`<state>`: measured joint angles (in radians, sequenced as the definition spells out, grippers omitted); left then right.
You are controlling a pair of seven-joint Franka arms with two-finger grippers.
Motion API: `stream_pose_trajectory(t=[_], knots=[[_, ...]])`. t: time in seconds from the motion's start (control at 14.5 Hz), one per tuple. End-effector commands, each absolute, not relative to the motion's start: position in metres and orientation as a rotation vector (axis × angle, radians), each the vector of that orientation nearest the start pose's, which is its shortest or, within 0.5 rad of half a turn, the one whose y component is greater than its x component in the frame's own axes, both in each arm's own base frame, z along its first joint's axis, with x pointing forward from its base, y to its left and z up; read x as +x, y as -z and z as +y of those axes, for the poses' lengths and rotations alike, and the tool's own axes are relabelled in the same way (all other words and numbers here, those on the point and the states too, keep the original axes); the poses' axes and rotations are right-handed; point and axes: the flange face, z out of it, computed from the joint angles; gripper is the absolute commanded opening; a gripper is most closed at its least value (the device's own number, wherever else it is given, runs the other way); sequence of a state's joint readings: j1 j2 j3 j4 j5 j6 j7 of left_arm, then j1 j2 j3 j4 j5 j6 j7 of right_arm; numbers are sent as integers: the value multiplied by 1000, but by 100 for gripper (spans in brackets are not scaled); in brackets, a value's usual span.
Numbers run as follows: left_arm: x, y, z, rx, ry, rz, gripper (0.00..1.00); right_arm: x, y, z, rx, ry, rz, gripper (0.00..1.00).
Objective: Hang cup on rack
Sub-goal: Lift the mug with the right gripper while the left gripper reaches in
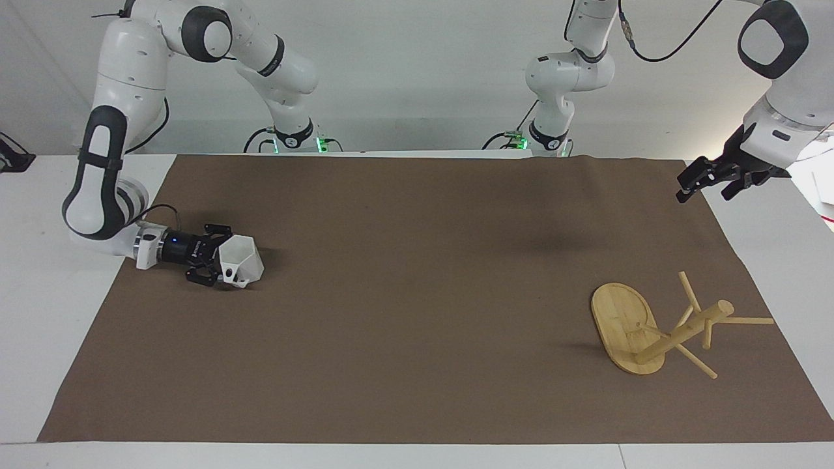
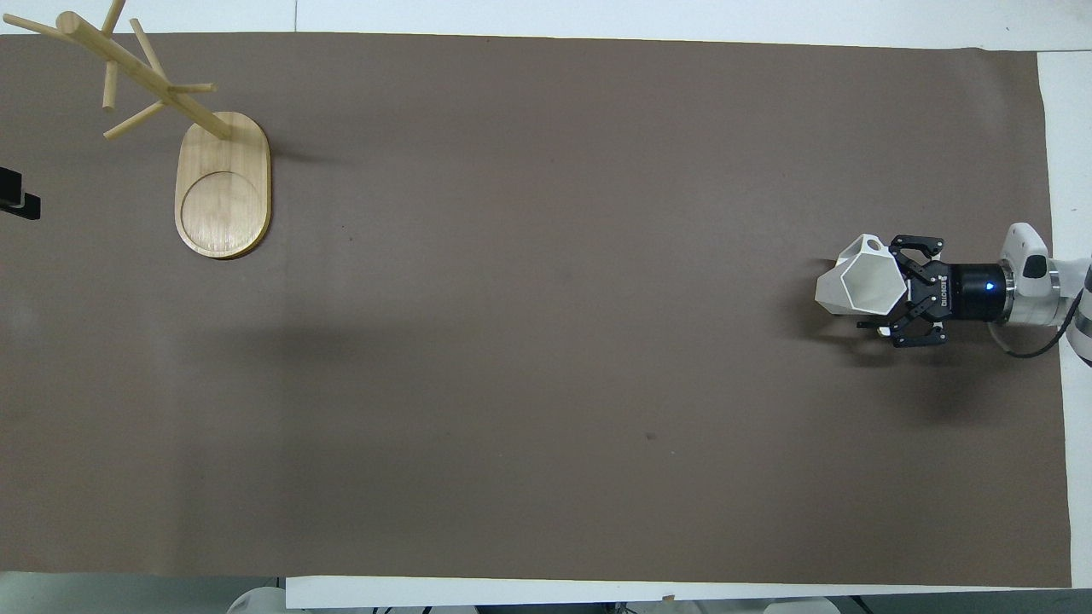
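Observation:
The white faceted cup [image 1: 242, 259] [image 2: 860, 286] stands upright on the brown mat at the right arm's end of the table. Its mouth faces up and its holed handle points away from the robots. My right gripper [image 1: 220, 260] [image 2: 885, 290] lies level just above the mat, open, one finger on each side of the cup's rim. The bamboo rack [image 1: 677, 332] [image 2: 223, 183] stands upright at the left arm's end. My left gripper [image 1: 709, 180] hangs open over the mat's corner by the left arm and waits; only its tip [image 2: 17, 196] shows in the overhead view.
A brown mat [image 1: 417, 312] covers most of the white table [image 1: 39, 273]. Nothing but the cup and the rack stands on it. The rack's thin pegs [image 1: 746, 320] stick out toward the mat's edge.

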<state>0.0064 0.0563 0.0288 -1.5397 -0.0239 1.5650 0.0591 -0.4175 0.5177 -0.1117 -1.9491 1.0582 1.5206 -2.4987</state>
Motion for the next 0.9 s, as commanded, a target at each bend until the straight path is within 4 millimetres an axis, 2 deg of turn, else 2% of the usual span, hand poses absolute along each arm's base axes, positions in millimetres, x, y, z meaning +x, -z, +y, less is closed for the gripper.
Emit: stream_pose_trajectory(t=[0.0,0.34,0.48,0.55,0.69,0.76,0.83], knots=[[566,-609,18,-3150,-26,53,100,511,-214,-184,-1537,1073,-1340,100],[564,-608,17,-3150,-38,46,100,518,-213,-157,-1479,1053,-1384,99],[565,-609,17,-3150,-31,46,100,519,-213,-156,-1480,1051,-1389,93],[565,-608,18,-3150,-36,43,100,518,-213,-156,-1477,1051,-1390,87],[562,-607,19,-3151,-52,36,100,519,-214,-154,-1471,1050,-1392,54],[560,-603,19,-3151,-64,29,100,521,-216,-152,-1465,1052,-1392,40],[560,-599,18,-3151,-67,33,100,528,-222,-135,-1428,1042,-1388,32]])
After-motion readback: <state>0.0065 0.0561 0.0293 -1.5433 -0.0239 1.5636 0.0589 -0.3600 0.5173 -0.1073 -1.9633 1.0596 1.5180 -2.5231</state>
